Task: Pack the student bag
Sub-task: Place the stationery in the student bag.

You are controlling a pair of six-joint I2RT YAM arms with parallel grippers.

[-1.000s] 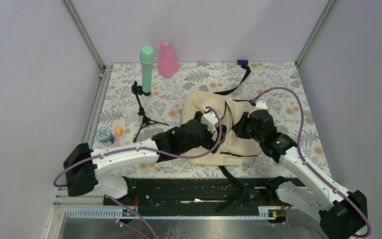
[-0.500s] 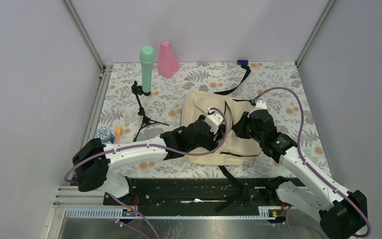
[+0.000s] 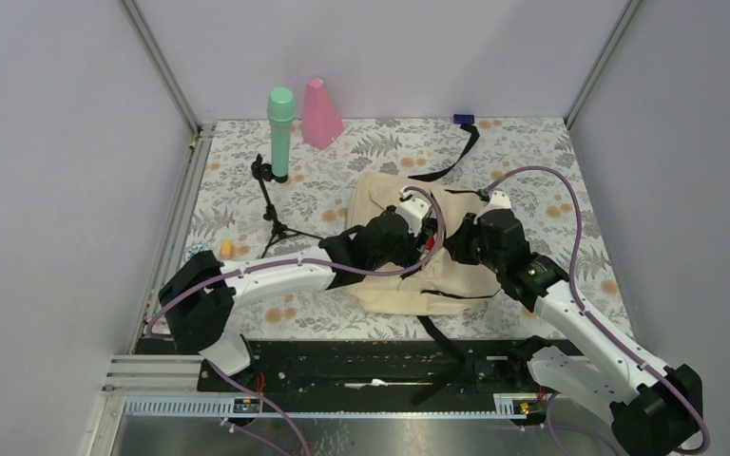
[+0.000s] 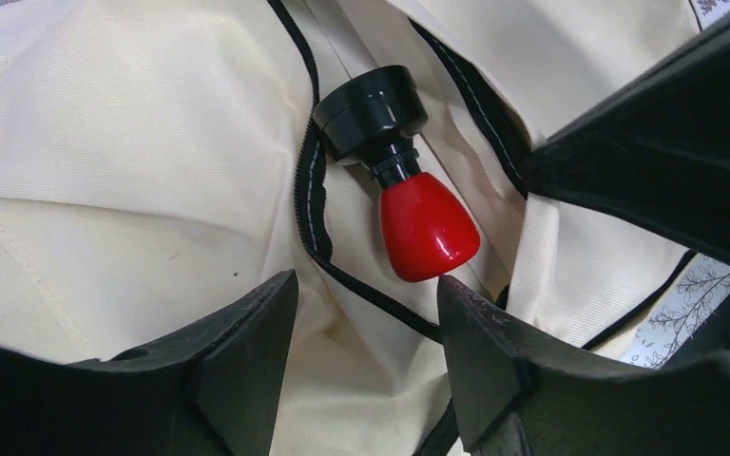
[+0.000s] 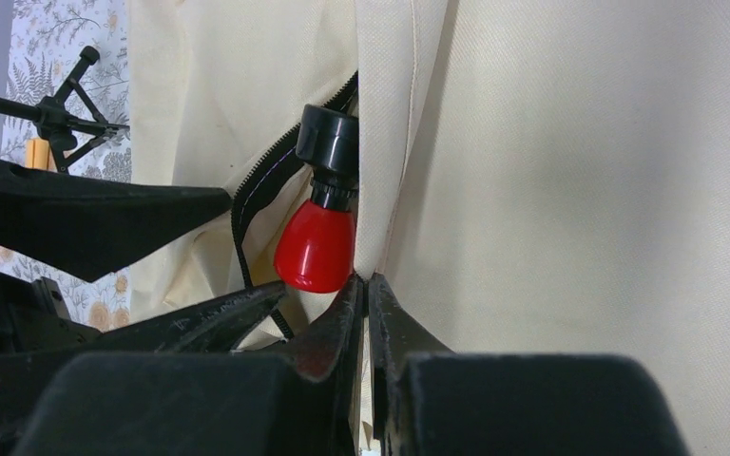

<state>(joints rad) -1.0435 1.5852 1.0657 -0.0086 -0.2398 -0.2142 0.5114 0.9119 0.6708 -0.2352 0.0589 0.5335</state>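
The student bag (image 3: 388, 285) is a cream backpack with black zipper trim, lying flat in the middle of the table. A black object with a glossy red tip (image 4: 428, 228) lies in its zipper opening, both ends in view; it also shows in the right wrist view (image 5: 316, 245). My left gripper (image 3: 426, 231) hovers over the bag, open and empty, its jaws (image 4: 366, 280) just short of the red tip. My right gripper (image 3: 452, 243) is shut on a fold of the bag's fabric (image 5: 366, 280) beside the opening and holds that flap up.
A green cylinder (image 3: 280, 133) beside a black tripod stand (image 3: 271, 214) and a pink cone (image 3: 320, 112) stand at the back left. An orange item (image 3: 225, 249) and a blue roll (image 3: 193, 255) lie at the left. A black strap (image 3: 456, 157) trails toward the back.
My left gripper has moved down and toward the back of the bag, close to my right gripper and the red-tipped object. The right arm has held still on the fabric.
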